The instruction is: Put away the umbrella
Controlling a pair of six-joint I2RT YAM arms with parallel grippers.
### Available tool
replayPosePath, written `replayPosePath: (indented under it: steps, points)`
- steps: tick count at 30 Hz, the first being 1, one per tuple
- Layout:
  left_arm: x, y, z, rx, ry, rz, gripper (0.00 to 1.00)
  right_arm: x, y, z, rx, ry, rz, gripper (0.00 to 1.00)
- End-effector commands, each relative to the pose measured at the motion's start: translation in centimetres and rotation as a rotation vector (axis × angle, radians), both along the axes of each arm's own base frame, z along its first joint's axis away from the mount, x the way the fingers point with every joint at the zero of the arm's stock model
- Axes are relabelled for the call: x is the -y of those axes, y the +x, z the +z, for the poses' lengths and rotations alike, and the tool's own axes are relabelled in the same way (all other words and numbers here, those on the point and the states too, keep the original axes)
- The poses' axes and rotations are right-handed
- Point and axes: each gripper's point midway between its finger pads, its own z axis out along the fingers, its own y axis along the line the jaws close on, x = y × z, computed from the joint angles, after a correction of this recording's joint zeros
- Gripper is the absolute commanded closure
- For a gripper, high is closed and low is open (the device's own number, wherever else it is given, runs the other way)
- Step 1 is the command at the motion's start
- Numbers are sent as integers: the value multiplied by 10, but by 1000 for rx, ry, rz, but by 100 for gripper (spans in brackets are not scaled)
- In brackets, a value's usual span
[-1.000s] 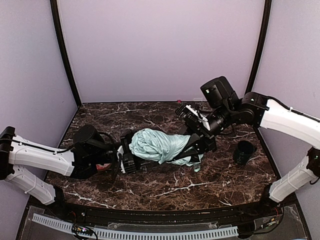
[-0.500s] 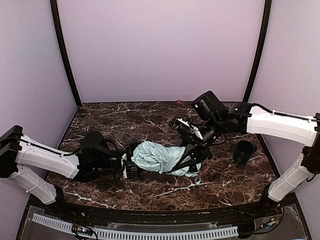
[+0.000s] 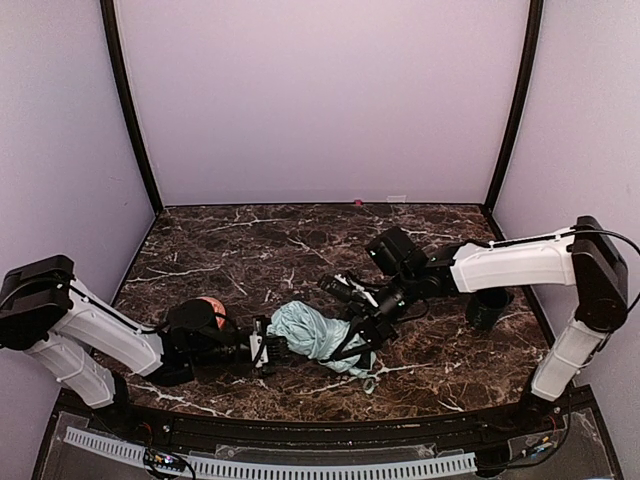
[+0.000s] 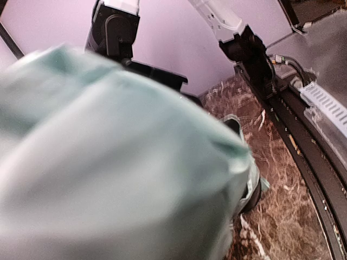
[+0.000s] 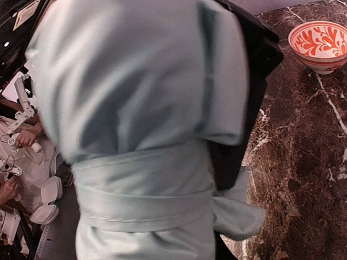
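The umbrella [image 3: 312, 335] is held bunched up above the dark marble table [image 3: 260, 250], just below the middle of the overhead view and near the front edge. Its pale mint fabric is gathered into a loose bundle, with a flap trailing towards the lower right. In my right wrist view the fabric [image 5: 135, 81] fills most of the frame. A mint band [image 5: 143, 203] is wrapped around it across the lower part, and black shows along its right side.

My left gripper [image 3: 268, 350] is at the left end of the bundle, with its fingers pressed together. In my left wrist view the blurred fabric [image 4: 108, 162] covers them, so I cannot tell what, if anything, is pinched between them.

My right gripper [image 3: 360, 330] reaches in at the right end, its black fingers against the fabric. They are partly open, but I cannot tell whether they are clamping on it.

A red-and-white patterned bowl [image 5: 322, 46] sits on the marble in the upper right corner of my right wrist view. In the overhead view it peeks out behind my left arm at the lower left. A dark cup [image 3: 490, 305] stands on the right side of the overhead view, well apart from the umbrella.
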Motion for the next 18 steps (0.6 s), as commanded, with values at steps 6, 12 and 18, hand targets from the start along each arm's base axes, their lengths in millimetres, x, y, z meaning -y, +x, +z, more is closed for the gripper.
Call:
replayPosePath:
  steps: [6,12,18]
  points:
    - [18,-11,79,165,-259,-19,94,-16,2,-14,21,-6,17,96]
    - [6,1,105,180,-397,75,68,-10,-15,-8,4,23,74,100]
    - [-17,20,120,126,-496,213,46,-5,-12,0,10,45,58,100]
